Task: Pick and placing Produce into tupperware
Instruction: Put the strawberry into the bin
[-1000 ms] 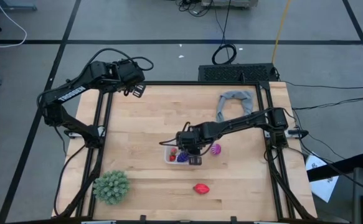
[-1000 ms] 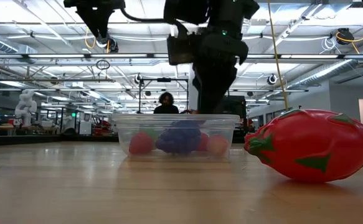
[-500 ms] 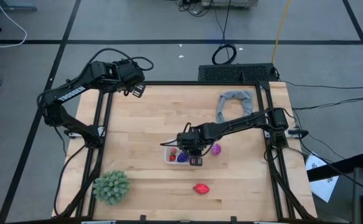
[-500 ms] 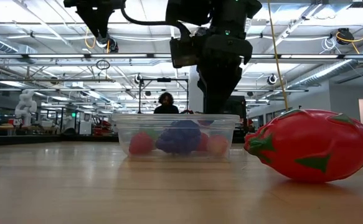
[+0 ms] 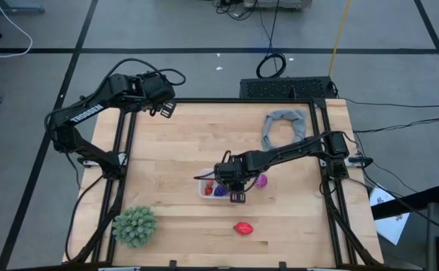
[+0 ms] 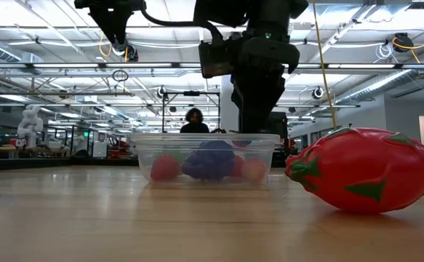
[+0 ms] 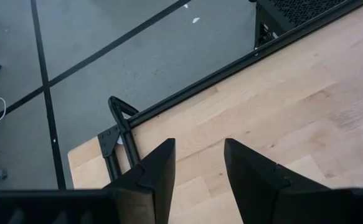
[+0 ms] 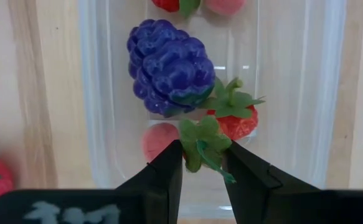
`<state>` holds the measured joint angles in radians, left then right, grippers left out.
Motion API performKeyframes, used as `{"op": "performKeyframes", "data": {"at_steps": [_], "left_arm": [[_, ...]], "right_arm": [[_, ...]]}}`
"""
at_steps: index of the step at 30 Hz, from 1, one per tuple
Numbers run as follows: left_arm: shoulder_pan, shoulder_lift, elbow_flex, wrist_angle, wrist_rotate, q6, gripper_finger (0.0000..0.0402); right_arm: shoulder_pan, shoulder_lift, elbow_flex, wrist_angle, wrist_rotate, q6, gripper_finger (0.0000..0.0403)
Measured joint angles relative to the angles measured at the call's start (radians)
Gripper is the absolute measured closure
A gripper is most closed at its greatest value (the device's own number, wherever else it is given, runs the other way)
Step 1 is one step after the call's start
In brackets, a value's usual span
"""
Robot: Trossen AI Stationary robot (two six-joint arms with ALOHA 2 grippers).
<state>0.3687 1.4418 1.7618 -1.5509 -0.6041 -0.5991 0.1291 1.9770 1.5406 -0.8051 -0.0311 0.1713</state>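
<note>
- Tupperware sits near the middle of the bench, a clear tub. In it you have a purple grape cluster, a strawberry with green leaves, and at least two pinkish-red small fruits; another red piece shows at the far rim in the right wrist view.
- Your right gripper hangs directly over the tub. Its fingers stand narrowly apart with a green leafy stem between them; it looks pinched, but I cannot tell for certain whether it is gripped or only lies behind the tips.
- Step in hand, by my judgement: depositing a strawberry-type piece into the tub, or just finishing that drop.
- Next move calls for: part the fingers fully, confirm the stem falls free, then lift straight up so the tub wall is not snagged.
- Still outside the tub: the magenta fruit just beside its right side, and the large red oval fruit nearer the front edge, well apart from the tub. The magenta one is the closer pick.
- Your left gripper waits at the far left corner of the bench, fingers parted, nothing between them.
- Green spiky ball at front left and grey cloth ring at the far right are not for packing.
</note>
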Motion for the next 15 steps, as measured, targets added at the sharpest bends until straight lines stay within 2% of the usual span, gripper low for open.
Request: {"op": "performKeyframes", "data": {"at_steps": [15], "left_arm": [[0.000, 0.000, 0.000, 0.000, 0.001, 0.000, 0.0259]], "right_arm": [[0.000, 0.000, 0.000, 0.010, 0.000, 0.000, 0.0309]]}}
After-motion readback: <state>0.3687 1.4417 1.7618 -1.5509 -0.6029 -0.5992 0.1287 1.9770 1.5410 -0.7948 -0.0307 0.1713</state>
